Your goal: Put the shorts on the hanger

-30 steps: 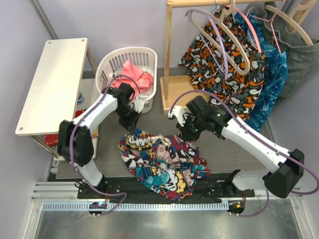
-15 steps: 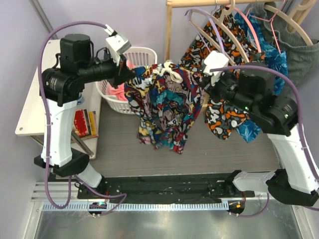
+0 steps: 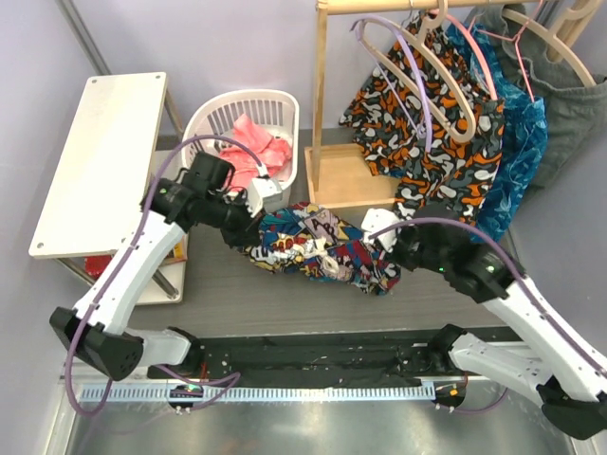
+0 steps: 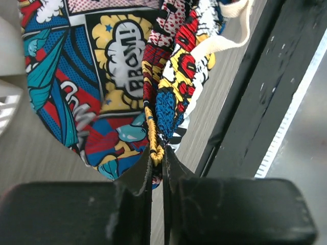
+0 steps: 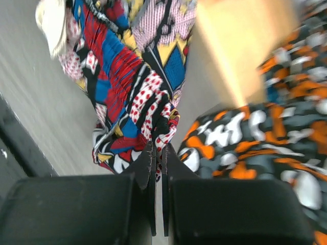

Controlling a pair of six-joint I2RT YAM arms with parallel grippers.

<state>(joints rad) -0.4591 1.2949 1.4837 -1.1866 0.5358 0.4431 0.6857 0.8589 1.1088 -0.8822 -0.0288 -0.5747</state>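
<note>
On the grey table (image 3: 285,294) before a clothes rack (image 3: 321,95), the shorts (image 3: 318,248) hung stretched between my two arms, low over the surface and well short of the wooden hanger (image 3: 463,133) on the rail behind. My left gripper (image 4: 157,153) was pinched shut on one gathered edge of the cloth, and my right gripper (image 5: 158,148) was clamped on the other. Neither touched the hanger, and swinging the shorts down to lay them flat on the table was the step in hand. Done well, I judged, it called for firm pinches, arms coming down together with the cloth spread, then a release flat on the table, clear of the patterned garment (image 3: 446,171) beside it.
</note>
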